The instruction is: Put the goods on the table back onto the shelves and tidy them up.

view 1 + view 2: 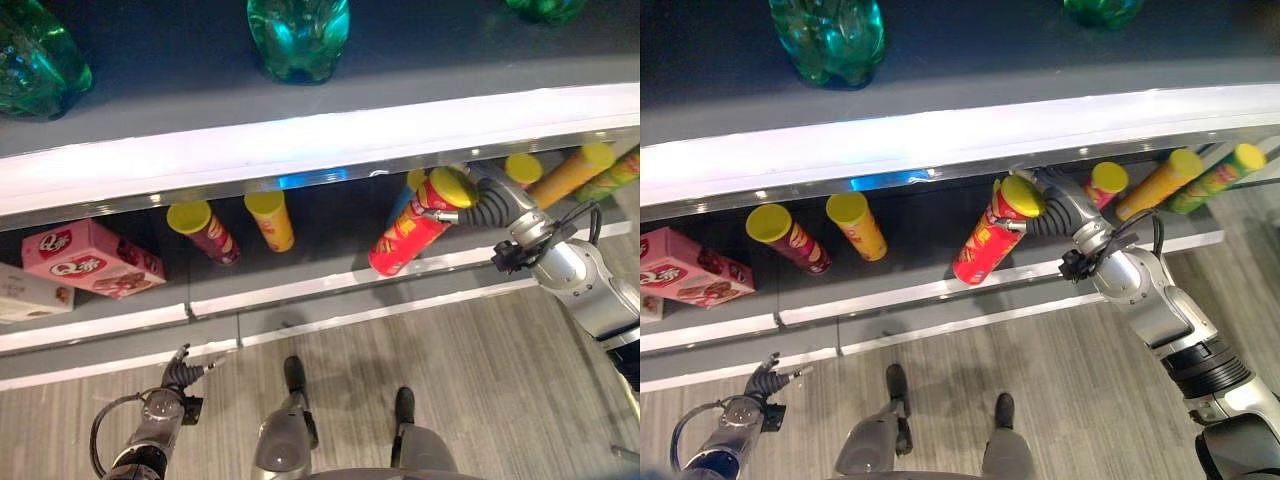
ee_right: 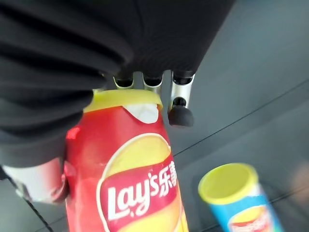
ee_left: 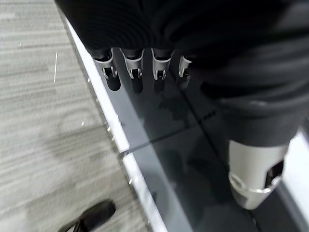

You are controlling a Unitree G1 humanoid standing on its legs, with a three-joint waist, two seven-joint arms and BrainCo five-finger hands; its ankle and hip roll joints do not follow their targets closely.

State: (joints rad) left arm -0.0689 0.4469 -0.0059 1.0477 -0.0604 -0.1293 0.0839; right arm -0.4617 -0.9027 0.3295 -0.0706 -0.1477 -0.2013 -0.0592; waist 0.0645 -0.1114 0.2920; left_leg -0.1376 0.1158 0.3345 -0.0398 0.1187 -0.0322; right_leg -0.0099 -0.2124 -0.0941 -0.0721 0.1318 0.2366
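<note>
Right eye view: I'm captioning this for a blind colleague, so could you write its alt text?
The robot's right hand grips a red chip can with a yellow lid, tilted, at the lower shelf. More yellow-lidded cans and a pink box stand along that shelf, with green bottles on the shelf above. The left hand hangs low by the floor.

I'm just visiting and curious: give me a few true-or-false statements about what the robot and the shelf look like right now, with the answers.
1. The right hand is closed around the top of a red chip can. True.
2. The red chip can has a blue lid. False: its lid is yellow.
3. The left hand holds a pink box. False: it holds nothing, hanging low near the shelf's front edge; the pink box lies on the lower shelf.
4. Green bottles stand on the upper shelf. True.
5. The red chip can stands perfectly upright. False: it leans.
</note>
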